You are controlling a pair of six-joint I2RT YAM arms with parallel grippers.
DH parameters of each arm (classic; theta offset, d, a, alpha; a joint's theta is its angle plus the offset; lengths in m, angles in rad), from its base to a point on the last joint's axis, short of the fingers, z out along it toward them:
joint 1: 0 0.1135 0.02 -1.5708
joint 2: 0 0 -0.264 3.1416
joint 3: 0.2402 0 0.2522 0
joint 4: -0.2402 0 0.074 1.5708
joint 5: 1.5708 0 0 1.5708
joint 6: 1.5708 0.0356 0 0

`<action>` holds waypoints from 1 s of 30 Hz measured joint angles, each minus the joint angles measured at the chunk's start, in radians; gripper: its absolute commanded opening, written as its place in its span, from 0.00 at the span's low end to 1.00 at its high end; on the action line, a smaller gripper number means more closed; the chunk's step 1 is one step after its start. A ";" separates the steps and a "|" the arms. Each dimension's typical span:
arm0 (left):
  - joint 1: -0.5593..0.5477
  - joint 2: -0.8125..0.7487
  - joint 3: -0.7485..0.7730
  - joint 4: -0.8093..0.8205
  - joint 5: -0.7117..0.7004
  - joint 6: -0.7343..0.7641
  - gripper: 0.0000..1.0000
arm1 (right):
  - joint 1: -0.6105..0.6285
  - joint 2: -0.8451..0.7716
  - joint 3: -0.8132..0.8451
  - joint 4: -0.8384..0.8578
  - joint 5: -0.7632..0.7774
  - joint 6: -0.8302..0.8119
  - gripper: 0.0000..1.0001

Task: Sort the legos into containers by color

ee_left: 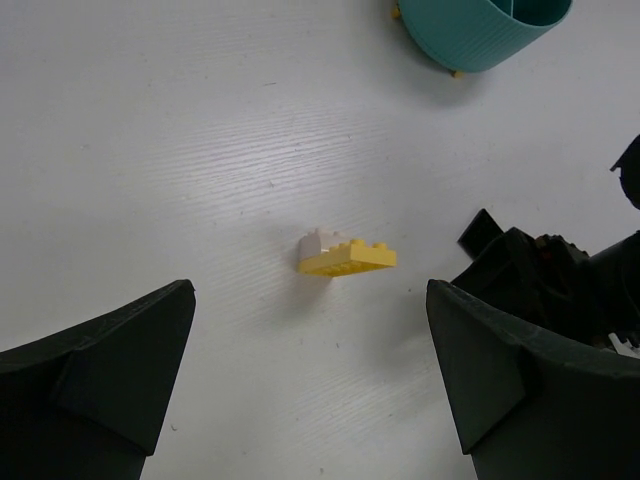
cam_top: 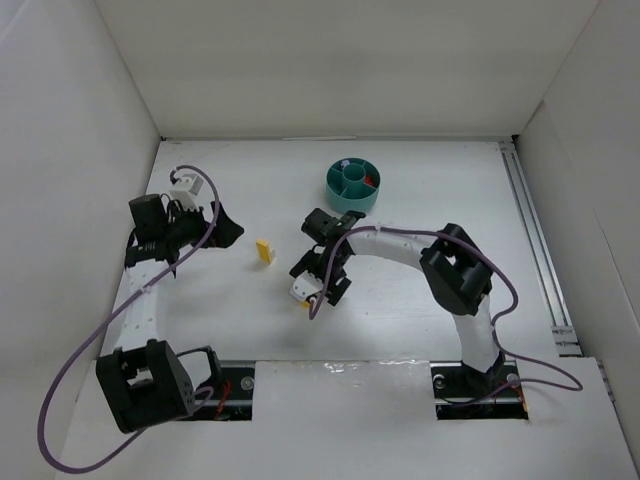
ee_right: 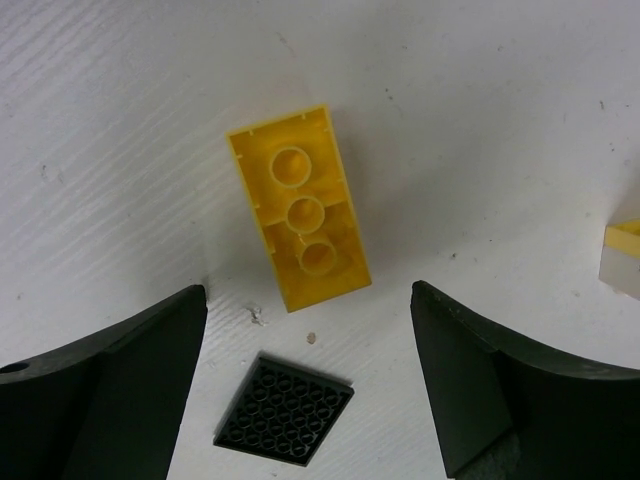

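A yellow lego (cam_top: 264,251) (ee_left: 345,258) with a pale piece stuck to it lies on the table left of centre. My left gripper (cam_top: 226,227) (ee_left: 308,292) is open well above the table, holding nothing. A larger yellow brick (ee_right: 300,210) (cam_top: 303,303) lies studs-down, and a black plate (ee_right: 285,408) lies beside it. My right gripper (cam_top: 316,288) (ee_right: 308,295) hangs open over these two, the black plate between its fingers and untouched. The teal dish (cam_top: 352,186) (ee_left: 480,30) stands at the back, with a red lego (cam_top: 370,181) and a pale purple lego (cam_top: 345,163) in separate compartments.
White walls close in the table on the left, back and right. A metal rail (cam_top: 538,250) runs along the right side. The right arm (ee_left: 560,270) reaches close to the left gripper's right finger. Purple cables (cam_top: 80,360) loop off both arms.
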 measured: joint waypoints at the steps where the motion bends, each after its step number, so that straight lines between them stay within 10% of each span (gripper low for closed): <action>1: 0.000 -0.022 -0.016 0.010 -0.003 -0.013 1.00 | 0.000 0.008 0.011 -0.006 0.000 -0.001 0.84; 18: 0.000 -0.106 -0.048 0.051 -0.097 -0.032 1.00 | 0.018 0.040 0.059 -0.081 -0.039 -0.036 0.53; 30: 0.000 -0.130 -0.064 0.063 -0.109 -0.037 1.00 | 0.019 0.053 0.101 -0.108 -0.049 0.063 0.05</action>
